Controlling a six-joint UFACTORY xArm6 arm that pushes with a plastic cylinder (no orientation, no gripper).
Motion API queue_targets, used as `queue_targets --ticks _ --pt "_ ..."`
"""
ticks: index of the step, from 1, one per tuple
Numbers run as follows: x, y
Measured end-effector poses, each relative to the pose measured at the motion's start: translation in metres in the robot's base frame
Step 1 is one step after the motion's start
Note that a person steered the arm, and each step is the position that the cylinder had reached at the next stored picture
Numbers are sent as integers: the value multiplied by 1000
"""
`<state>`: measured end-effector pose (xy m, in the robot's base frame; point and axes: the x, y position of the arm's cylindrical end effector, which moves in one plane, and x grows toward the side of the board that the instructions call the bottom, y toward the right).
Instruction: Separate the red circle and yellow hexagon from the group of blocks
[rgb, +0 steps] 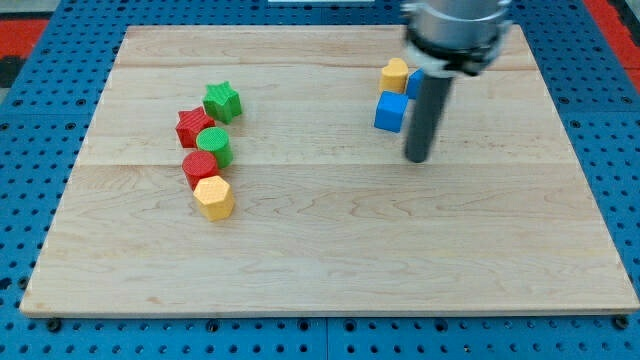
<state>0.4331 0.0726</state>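
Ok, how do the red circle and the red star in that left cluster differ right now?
The red circle has a smooth round outline; the red star is pointed. The red circle sits lower in the view, against the yellow hexagon; the red star sits higher, just below the green star. Both are red, both border the green circle, and both lie far to the view's left of my tip.

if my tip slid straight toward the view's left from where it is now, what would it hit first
Probably the green circle, though depth is unclear. My tip sits just right of and below the blue cube, so that block lies above the line. The board between looks free; the red circle sits slightly lower.
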Motion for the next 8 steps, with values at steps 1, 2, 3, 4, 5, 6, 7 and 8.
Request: queue_targets --ticks 1,2,3,4,5,6,7,8 --pt "-60 -20" --pt "-71 0" --pt "40 -18" --pt "171 -63" --pt "163 -220" --pt "103 -254" --pt "85 -189" --pt "49 -108"
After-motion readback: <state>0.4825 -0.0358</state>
